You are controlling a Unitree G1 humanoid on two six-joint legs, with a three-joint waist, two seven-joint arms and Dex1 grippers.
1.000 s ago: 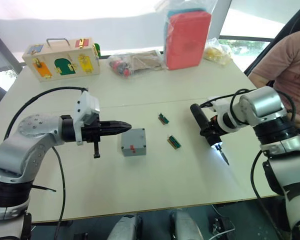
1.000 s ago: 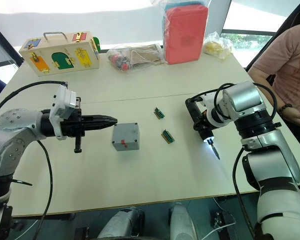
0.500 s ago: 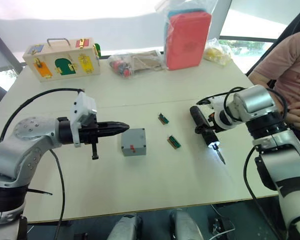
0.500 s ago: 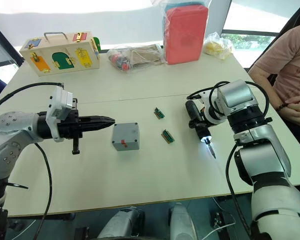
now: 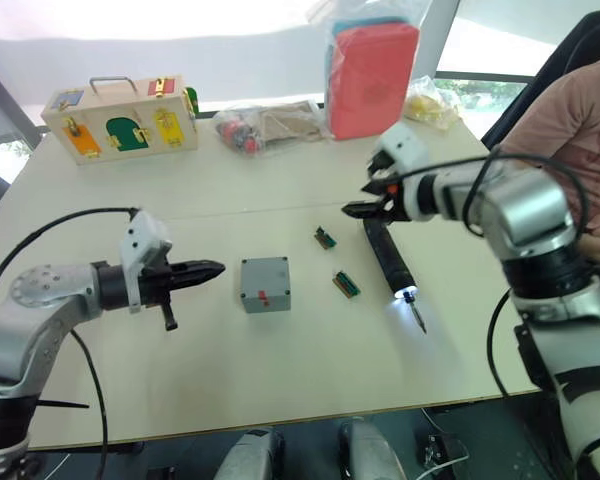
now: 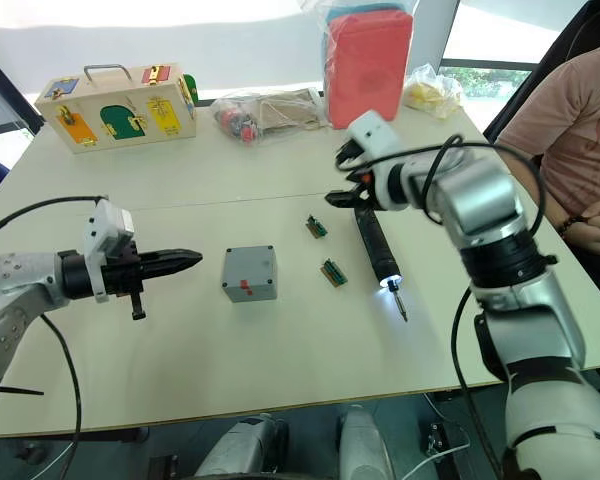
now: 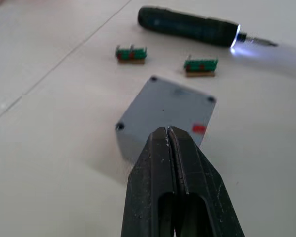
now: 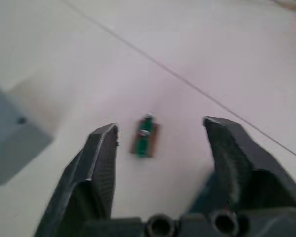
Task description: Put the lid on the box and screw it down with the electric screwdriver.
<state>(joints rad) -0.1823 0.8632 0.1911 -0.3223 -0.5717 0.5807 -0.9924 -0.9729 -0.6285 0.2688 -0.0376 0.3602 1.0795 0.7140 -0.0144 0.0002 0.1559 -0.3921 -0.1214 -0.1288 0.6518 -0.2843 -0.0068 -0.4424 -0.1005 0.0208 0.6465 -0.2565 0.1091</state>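
Lid-fastening stage. The lid [image 7: 170,106] already sits flush on the box [image 5: 266,284], a grey square with a small red mark on one side, mid-bench. Dark spots show at its corners; whether these are screws or open holes cannot be told. The electric screwdriver [image 5: 388,261] lies on the bench [image 5: 280,370] beside two green connectors [image 5: 347,284], tip lit. The right claw [image 5: 377,203], fingers spread and empty, hovers over the tool's rear end; the left claw [image 5: 202,271], pressed together and empty, points at the box. Next, probably, the right claw leaves the tool lying.
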